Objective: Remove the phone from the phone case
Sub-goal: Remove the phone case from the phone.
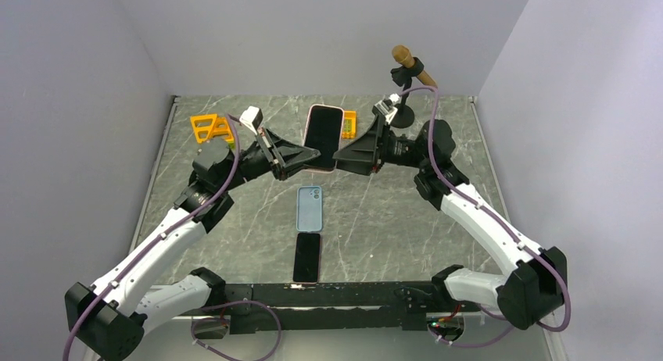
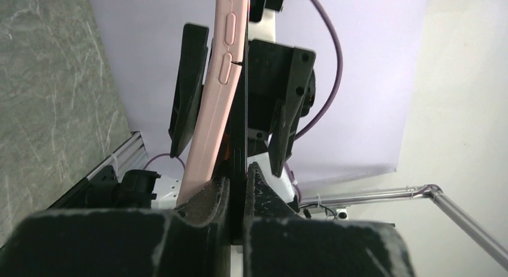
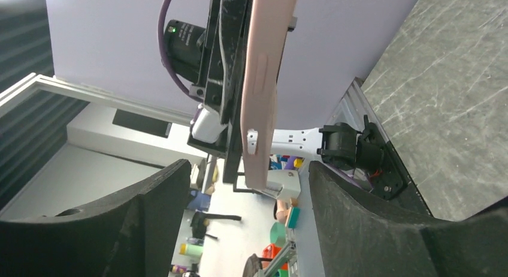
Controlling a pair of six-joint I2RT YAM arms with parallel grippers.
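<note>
My left gripper is clamped shut on the near edge of the phone, holding it up in the air beyond the blue case that lies flat on the table. From the left wrist camera, my two fingers meet tight on the phone's dark edge. The pink case runs up along one side of it with its side buttons showing. The phone sits in that pink case, and the case's lower lip seems caught in the same pinch, though I cannot tell that for sure.

My right gripper comes in from the other side, also beyond the blue case and to its right. Its fingers stand wide apart, and the pink edge of the case hangs between them, touching neither. It grips nothing.

A black phone lies on the table on the near side of the blue case, just beside its near end. An orange frame sits far beyond the blue case to the left. A small stand with a brown top rises far beyond it to the right.
</note>
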